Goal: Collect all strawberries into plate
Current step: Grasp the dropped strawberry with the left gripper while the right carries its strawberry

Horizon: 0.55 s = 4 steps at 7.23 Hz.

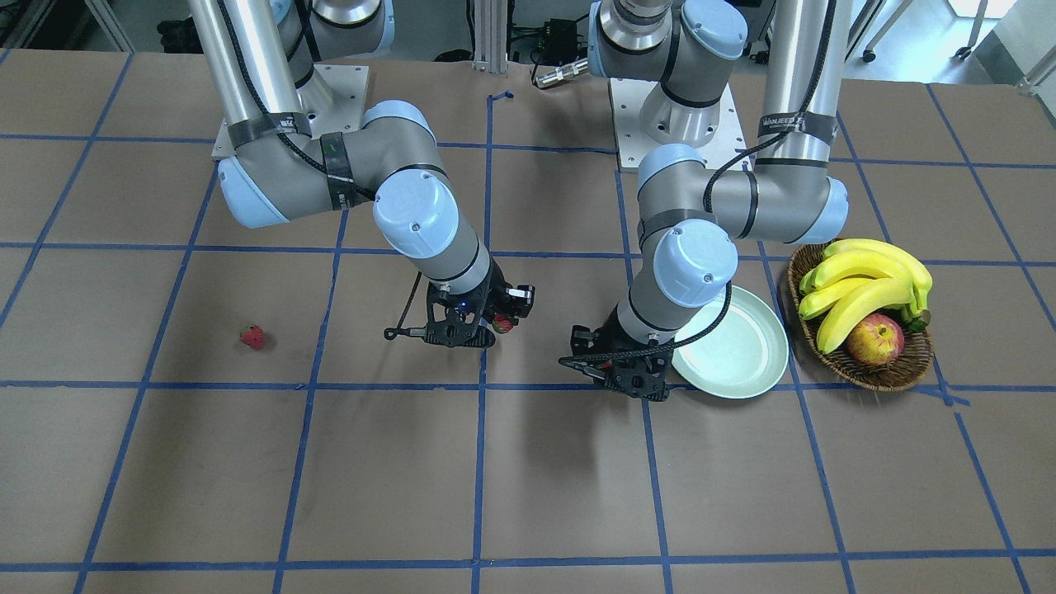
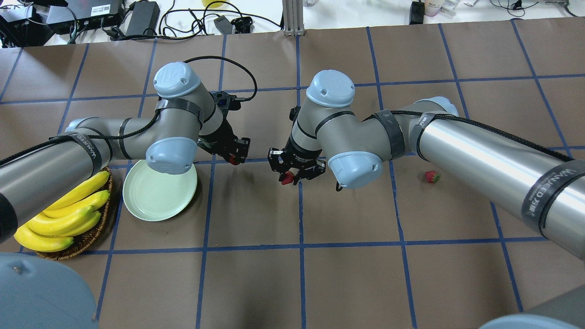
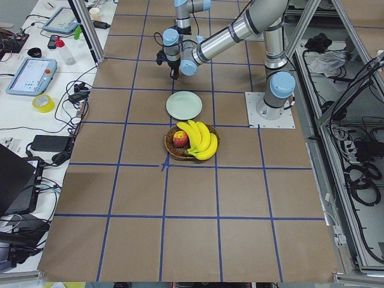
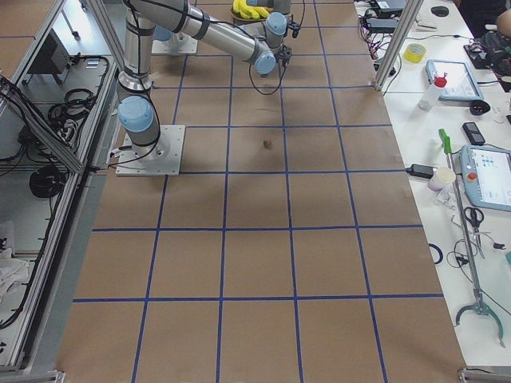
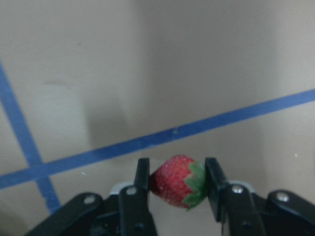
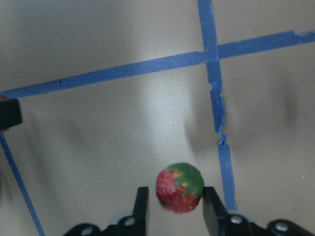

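Currently, left gripper clamps a strawberry, long axis across the jaws, cap against one finger; right gripper releases a second strawberry, cap toward the wrist camera.

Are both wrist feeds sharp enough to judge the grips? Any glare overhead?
Left wrist view: left-held strawberry fairly sharp in the left gripper. Right wrist view: second strawberry soft in the right gripper, blue tape behind it crisp. Overhead view: sheen on the right arm's metal tube.
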Motion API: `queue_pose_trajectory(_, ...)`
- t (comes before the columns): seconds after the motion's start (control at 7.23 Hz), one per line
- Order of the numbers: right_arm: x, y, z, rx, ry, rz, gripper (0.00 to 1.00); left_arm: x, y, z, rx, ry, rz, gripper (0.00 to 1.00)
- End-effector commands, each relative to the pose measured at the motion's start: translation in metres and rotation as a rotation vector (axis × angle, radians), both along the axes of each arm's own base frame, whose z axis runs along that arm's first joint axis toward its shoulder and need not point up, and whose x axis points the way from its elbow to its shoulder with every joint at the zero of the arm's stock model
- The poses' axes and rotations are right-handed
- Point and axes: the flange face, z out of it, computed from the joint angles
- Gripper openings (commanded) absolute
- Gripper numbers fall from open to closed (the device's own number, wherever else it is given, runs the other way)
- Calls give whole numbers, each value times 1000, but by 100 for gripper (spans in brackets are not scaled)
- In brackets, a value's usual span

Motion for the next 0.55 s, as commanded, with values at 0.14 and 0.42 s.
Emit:
queue_pose_trajectory(0.14,4,-1,-1,11,-30,9,100,91,-22,32,25,-54,-27,5)
queue_pose_trajectory(0.42,-1,-5,8,-17,-4,27,100,132,-19,26,31,-45,-121,5)
